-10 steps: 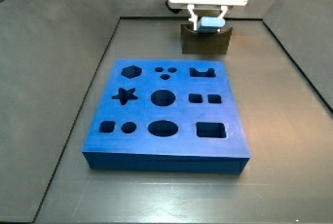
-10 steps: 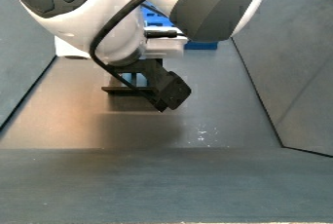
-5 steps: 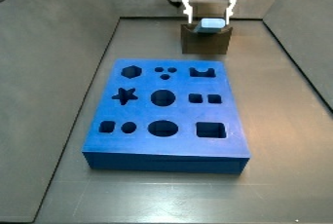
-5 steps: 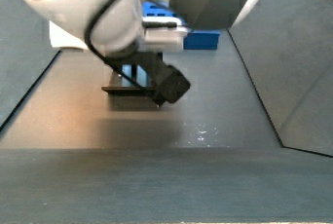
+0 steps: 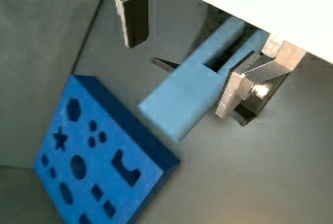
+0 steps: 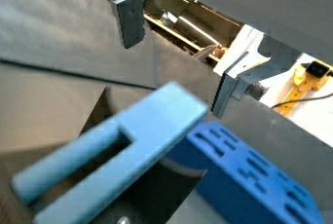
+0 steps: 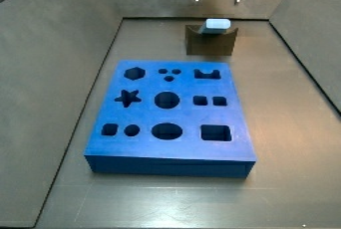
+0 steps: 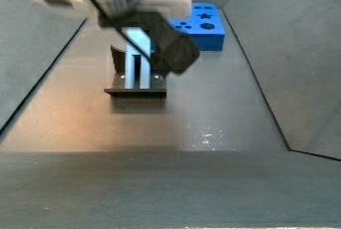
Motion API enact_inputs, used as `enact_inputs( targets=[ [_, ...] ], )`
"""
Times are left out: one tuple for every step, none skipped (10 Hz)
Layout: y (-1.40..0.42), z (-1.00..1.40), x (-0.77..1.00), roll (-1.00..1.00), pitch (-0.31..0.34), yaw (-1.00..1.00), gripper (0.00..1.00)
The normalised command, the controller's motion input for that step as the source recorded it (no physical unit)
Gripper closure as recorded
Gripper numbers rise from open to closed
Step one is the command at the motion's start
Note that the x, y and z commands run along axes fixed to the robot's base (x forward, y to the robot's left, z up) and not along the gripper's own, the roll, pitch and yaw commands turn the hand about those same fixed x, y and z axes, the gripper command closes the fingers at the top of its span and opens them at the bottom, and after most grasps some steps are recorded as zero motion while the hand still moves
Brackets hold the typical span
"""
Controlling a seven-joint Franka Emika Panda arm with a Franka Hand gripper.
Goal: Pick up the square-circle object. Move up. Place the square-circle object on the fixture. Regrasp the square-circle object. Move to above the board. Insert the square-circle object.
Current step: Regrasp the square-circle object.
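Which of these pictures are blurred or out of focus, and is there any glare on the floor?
In a wrist view the square-circle object is soft and out of focus, very near the lens. In a side view the gripper is smeared by motion blur, and a faint pale sheen with small bright specks lies on the dark floor. In a side view the board and fixture are sharp.

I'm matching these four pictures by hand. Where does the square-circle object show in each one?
Wrist view: the square-circle object lies mid-frame, between the open pincer's fingers, untouched.
Wrist view: it fills the foreground, below the fingers.
Side view: its top sits on the fixture, the pincer above.
Side view: it stands in the fixture.
Shared landmark: the board.
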Motion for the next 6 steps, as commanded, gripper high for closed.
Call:
enact_inputs(
  targets=[
    [0.01, 0.3, -0.03, 0.04, 0.066, 0.0, 0.0],
    [0.0, 0.0, -1.0, 0.07, 0.035, 0.11, 0.0],
    [0.0, -0.04, -1.0, 0.05, 0.03, 0.11, 0.0],
    [-0.01, -0.01, -1.0, 0.07, -0.021, 0.05, 0.0],
    [-0.01, 0.0, -1.0, 0.09, -0.027, 0.03, 0.0],
    [-0.01, 0.0, -1.0, 0.11, -0.034, 0.01, 0.0]
  ],
)
